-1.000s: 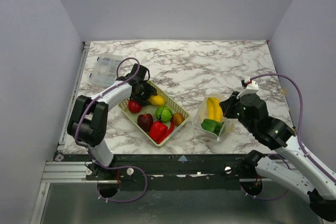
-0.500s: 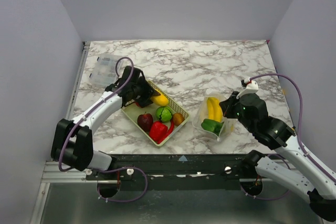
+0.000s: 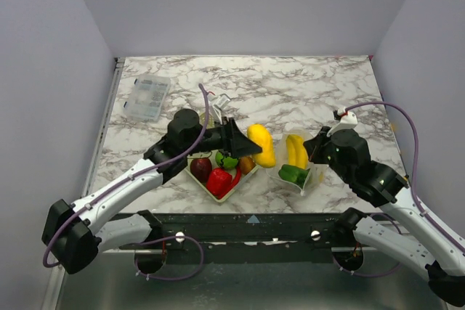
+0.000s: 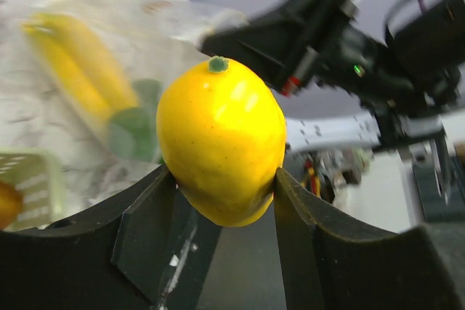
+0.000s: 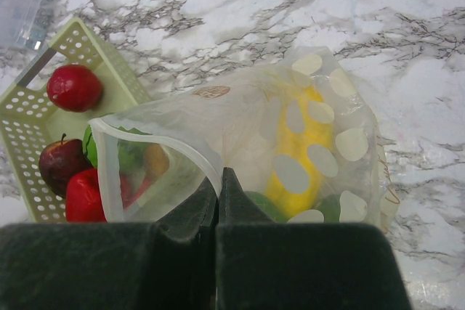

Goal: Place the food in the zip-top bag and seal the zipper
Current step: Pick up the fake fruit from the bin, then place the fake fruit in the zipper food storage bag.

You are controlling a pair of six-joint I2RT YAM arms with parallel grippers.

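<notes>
**Lemon**: clamped between the two fingers of the left gripper. The jaws stand part-way apart on its lower half, with the green stem end pointing away from the gripper. It is held clear of the marble table.

**Zip-top bag**: just ahead of the left gripper and near the lemon, not touching it. It holds yellow bananas and a green pepper. The right gripper has its jaws pressed together on the bag's mouth edge. From that pinch the zipper runs in an open loop to the left of the closed fingers. The mouth gapes toward the basket.

**Remaining food**: in the basket, behind and beneath the left gripper.
- A round red fruit
- A dark red apple
- A red pepper
- A green fruit
- A small orange fruit

**Other**: a clear compartment box lies at the table's far left, well apart from both grippers.
</notes>
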